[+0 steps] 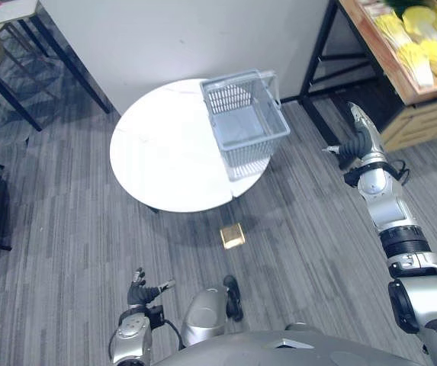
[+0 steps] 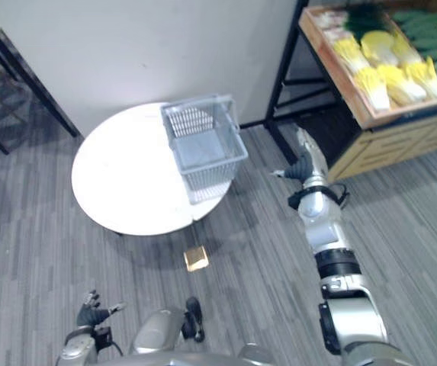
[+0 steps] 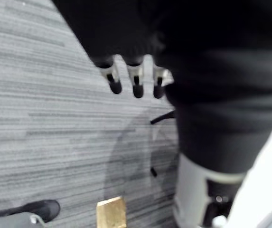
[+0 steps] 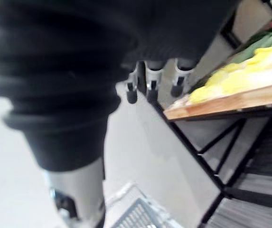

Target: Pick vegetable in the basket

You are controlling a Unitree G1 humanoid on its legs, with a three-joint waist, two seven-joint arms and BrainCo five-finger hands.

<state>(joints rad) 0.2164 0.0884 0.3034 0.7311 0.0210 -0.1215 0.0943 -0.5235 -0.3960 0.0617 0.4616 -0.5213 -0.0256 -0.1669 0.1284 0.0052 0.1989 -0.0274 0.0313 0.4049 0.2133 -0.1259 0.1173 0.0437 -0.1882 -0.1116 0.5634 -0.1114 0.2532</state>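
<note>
1. Yellow-white long leafy vegetables (image 2: 371, 80) lie in a wooden tray (image 2: 401, 116), which is cut off at the edge. Their exact kind is hard to tell.
2. Their long axes run from the tray's back to its front.
3. Right hand (image 2: 306, 162) is near the tray, not touching it, with fingers straight.
4. Left hand (image 1: 143, 291) hangs low, fingers relaxed.
5. Grey plastic mesh basket (image 1: 245, 122) stands upright on the round white table (image 1: 157, 164).

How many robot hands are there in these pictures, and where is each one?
2. The left hand hangs low over the grey carpet, fingers relaxed. The right hand reaches out, empty, between the basket on the table and the vegetable crate.
</note>
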